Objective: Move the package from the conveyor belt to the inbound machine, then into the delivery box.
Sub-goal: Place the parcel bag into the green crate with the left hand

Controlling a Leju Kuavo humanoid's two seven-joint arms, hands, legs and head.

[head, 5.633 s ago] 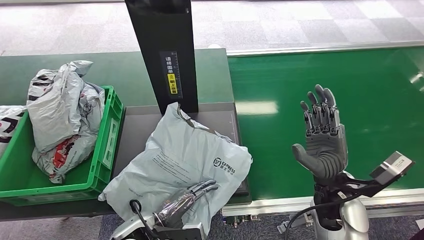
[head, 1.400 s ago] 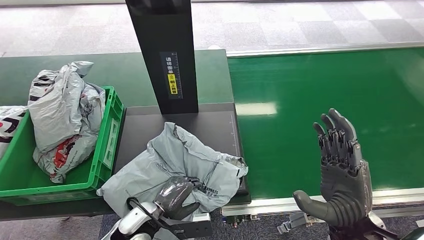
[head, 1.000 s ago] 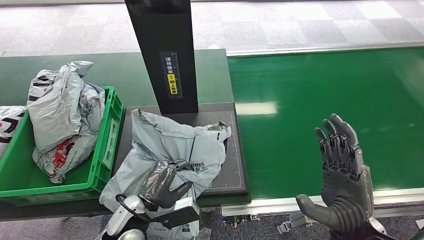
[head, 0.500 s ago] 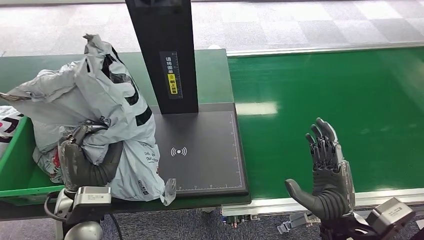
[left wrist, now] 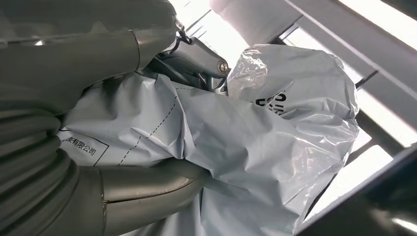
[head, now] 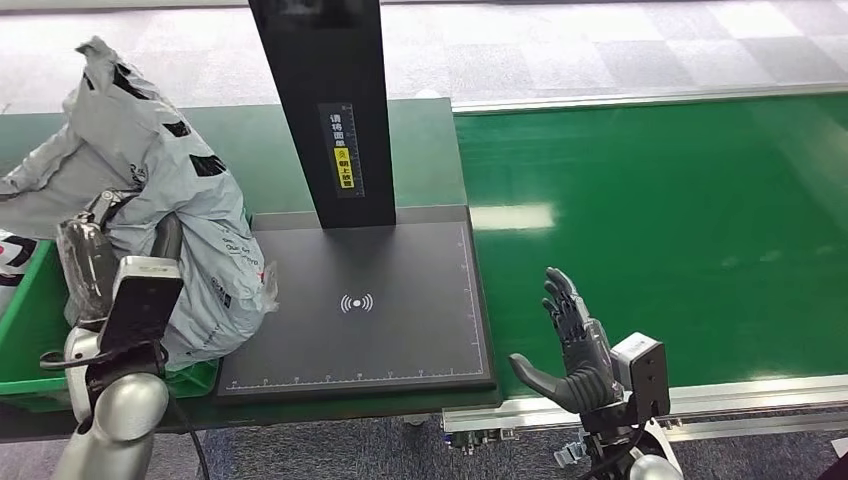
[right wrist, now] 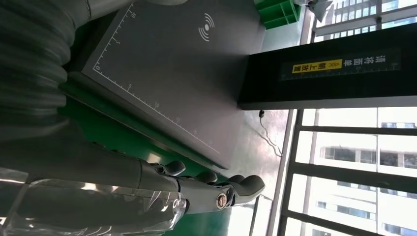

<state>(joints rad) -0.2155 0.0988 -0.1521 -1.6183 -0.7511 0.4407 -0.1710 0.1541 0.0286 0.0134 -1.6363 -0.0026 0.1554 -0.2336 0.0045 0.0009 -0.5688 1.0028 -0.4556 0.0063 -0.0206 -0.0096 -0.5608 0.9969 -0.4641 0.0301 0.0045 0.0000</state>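
You're nearly there: the left hand [head: 90, 265] grips the grey package [head: 160, 190] over the green delivery box [head: 25, 310], inbound machine [head: 360, 300] cleared. Only the drop's left. Right hand [head: 570, 350] spread, idle.

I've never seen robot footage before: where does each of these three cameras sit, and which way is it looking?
Head view: high on the body, looking down at the scanner pad, green belt, both arms.
Left wrist view: behind the left hand, gripping the grey package.
Right wrist view: behind the right hand, facing the pad.
Shared: package in head and left views; the pad's wave symbol in head and right.
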